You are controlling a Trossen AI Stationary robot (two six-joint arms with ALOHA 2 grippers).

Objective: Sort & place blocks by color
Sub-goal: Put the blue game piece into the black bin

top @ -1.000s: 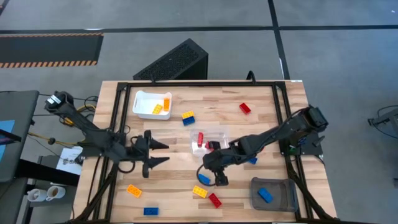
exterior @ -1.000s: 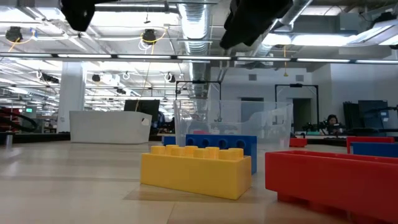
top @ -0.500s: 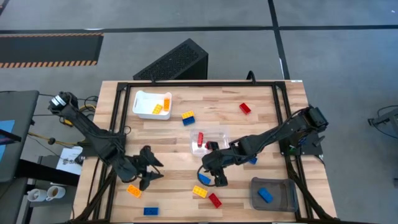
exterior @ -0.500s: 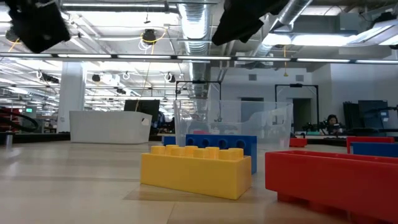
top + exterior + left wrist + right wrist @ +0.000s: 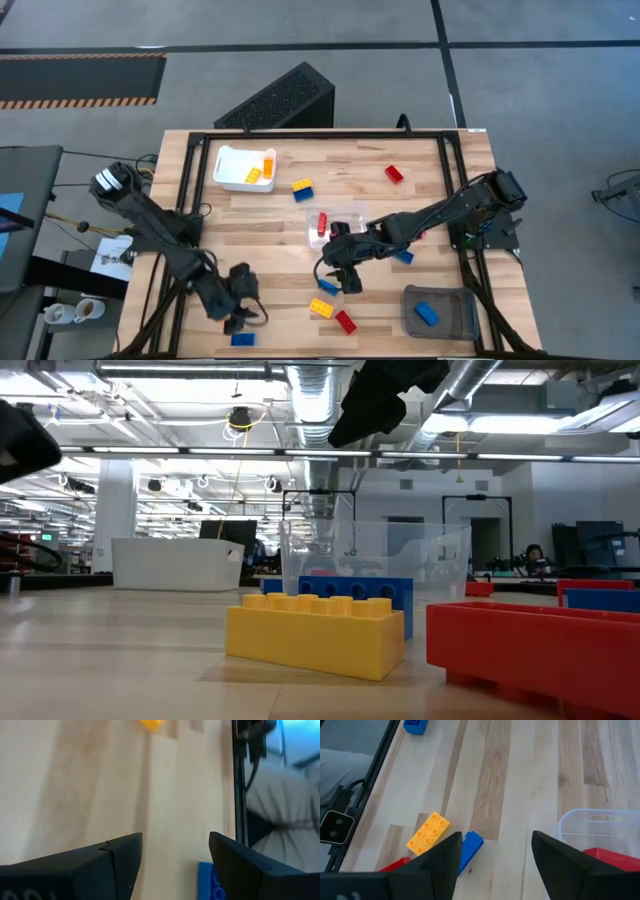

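Observation:
Small red, blue and yellow blocks lie scattered on the wooden table. My left gripper [image 5: 247, 312] [image 5: 175, 840] hangs open, tipped down over bare wood at the near left, with a blue block [image 5: 242, 339] [image 5: 212, 881] just beside it. My right gripper [image 5: 335, 280] [image 5: 495, 837] stands open above the table's middle, beside a clear container [image 5: 335, 226] [image 5: 600, 832] that holds a red block [image 5: 321, 225]. Below and ahead of its fingers lie a blue block [image 5: 470, 845], a yellow block [image 5: 427, 834] [image 5: 315, 635] and a red block [image 5: 345, 321] [image 5: 540, 650].
A white tray [image 5: 232, 170] at the far left holds yellow blocks. A grey bin [image 5: 445, 300] at the near right holds a blue block [image 5: 425, 313]. Loose blocks: yellow-blue [image 5: 302, 188], red [image 5: 394, 174], blue [image 5: 405, 257]. A black frame [image 5: 320, 136] rims the table.
My left gripper has swung toward the table's near edge and sunk, tipping from nearly level to pointing steeply down; it now covers the spot where an orange block lay. My right gripper has stayed in place and opened.

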